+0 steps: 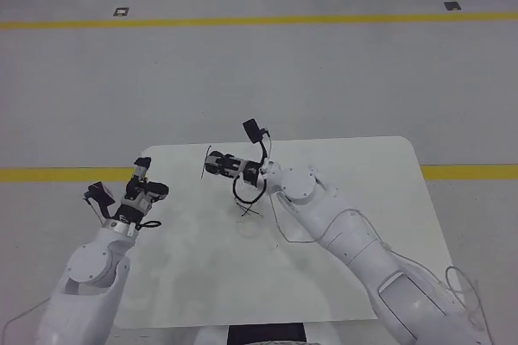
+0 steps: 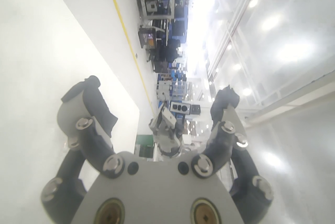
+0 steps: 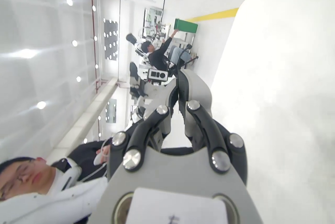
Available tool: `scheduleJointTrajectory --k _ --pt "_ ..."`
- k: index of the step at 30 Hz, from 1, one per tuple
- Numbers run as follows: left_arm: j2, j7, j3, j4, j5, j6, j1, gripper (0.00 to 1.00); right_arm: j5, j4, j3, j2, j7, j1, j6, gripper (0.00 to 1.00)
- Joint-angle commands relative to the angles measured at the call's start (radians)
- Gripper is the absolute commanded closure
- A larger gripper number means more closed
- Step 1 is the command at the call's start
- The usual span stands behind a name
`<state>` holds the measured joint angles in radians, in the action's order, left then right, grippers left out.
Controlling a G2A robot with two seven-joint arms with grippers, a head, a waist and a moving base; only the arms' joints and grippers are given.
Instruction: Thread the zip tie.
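Note:
A thin black zip tie (image 1: 205,162) stands nearly upright above the far left part of the white table (image 1: 363,198). My right gripper (image 1: 211,164) is shut on it about halfway along its length. In the right wrist view the right gripper (image 3: 179,78) has its fingers pressed together, and the tie itself is too thin to make out there. My left gripper (image 1: 153,177) hangs off the table's left edge, a little way from the tie. In its own wrist view the left gripper (image 2: 157,102) is open with nothing between its fingers (image 2: 90,102).
Thin black strands (image 1: 249,208), possibly more zip ties, lie on the table beside the right wrist. A yellow floor line (image 1: 34,174) runs behind the table. The near and right parts of the tabletop are bare.

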<state>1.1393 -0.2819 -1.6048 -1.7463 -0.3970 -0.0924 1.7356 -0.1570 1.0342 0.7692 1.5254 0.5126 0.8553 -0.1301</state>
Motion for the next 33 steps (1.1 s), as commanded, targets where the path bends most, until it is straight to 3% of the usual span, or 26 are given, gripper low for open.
scheduleJointTrajectory --k 1,4,7,16,18,23,30,33 --pt "-0.001 -0.028 0.001 0.030 0.002 -0.009 -0.005 0.00 -0.011 0.004 -0.006 0.008 -0.028 0.000 0.028 1.00" --pt "0.004 -0.037 0.022 0.053 -0.046 -0.001 -0.022 0.00 -0.056 -0.001 -0.008 0.022 -0.079 0.010 0.049 1.00" --pt "0.006 -0.125 0.035 0.057 -0.122 -0.027 -0.024 0.00 -0.075 -0.014 -0.011 0.030 -0.085 0.010 0.057 1.00" --pt "0.007 -0.124 0.041 0.058 -0.142 -0.024 -0.027 0.00 -0.075 -0.014 -0.011 0.030 -0.085 0.010 0.057 1.00" --pt "0.008 -0.151 0.055 0.069 -0.147 -0.024 -0.034 0.00 -0.073 -0.010 -0.012 0.030 -0.090 0.016 0.058 1.00" --pt "0.012 -0.202 0.085 0.108 -0.173 -0.081 -0.051 0.00 -0.056 0.028 -0.018 0.039 -0.176 0.049 0.119 1.00" --pt "0.024 -0.226 0.128 0.162 -0.224 -0.235 -0.091 0.00 -0.070 0.060 -0.015 0.054 -0.274 0.082 0.194 1.00" --pt "0.024 -0.235 0.131 0.168 -0.229 -0.245 -0.094 0.00 -0.070 0.071 -0.011 0.054 -0.276 0.086 0.189 1.00"
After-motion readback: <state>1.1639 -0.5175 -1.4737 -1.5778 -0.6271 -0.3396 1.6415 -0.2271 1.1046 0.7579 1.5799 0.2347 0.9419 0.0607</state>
